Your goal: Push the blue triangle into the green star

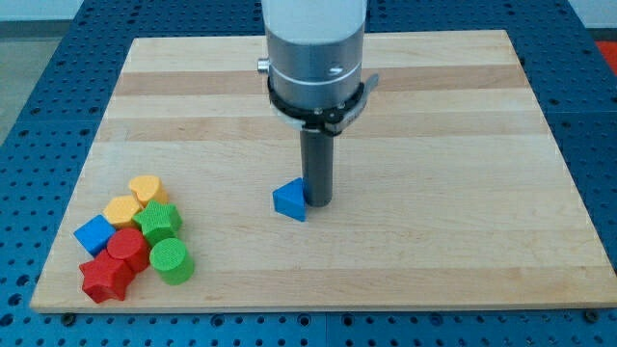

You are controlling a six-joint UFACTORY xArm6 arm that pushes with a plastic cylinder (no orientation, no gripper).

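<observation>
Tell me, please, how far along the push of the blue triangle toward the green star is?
Done: my tip stands against the blue triangle, on its right in the view. In hand: the push leftward. Left: nearly all the travel, since the green star sits far off in the cluster at the view's lower left.

The arm's lowest segment is a broad cylinder, white above and pale grey below, with a small screw showing on its side. A black ring clamps around its base. From it hangs a straight dark rod, ending at my tip (317,201).
</observation>
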